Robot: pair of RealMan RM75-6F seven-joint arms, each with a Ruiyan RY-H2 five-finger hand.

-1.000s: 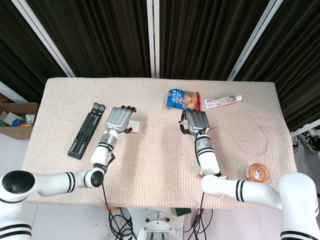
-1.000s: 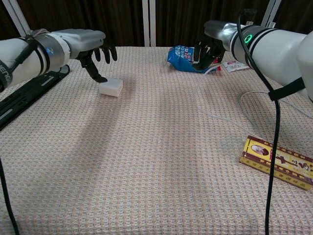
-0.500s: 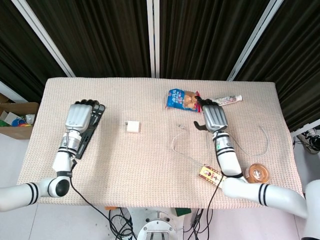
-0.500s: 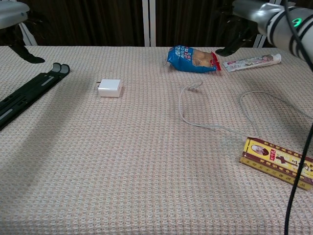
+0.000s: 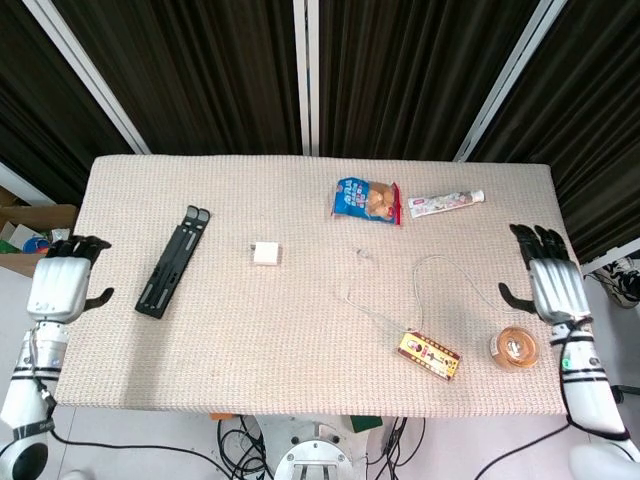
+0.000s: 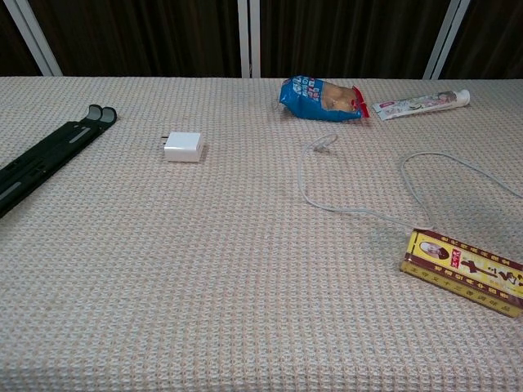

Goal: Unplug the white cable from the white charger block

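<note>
Looking done here: white cable (image 6: 343, 204) lies apart from white charger block (image 6: 185, 147), so we just park left hand (image 5: 62, 288) and right hand (image 5: 556, 287) off-table (both spread, empty).

On the table in front of me I count one white charger block (image 5: 266, 254), one white cable (image 5: 420, 278) and one black folding stand (image 5: 173, 260). There is also one blue snack bag (image 5: 364, 199), one toothpaste tube (image 5: 446, 203), one flat red-and-gold box (image 5: 428, 355) and one round tin (image 5: 515, 347).

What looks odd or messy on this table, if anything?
Nothing is spilled or broken. The white cable lies loose, apart from the white charger block, and runs under the red-and-gold box.
</note>
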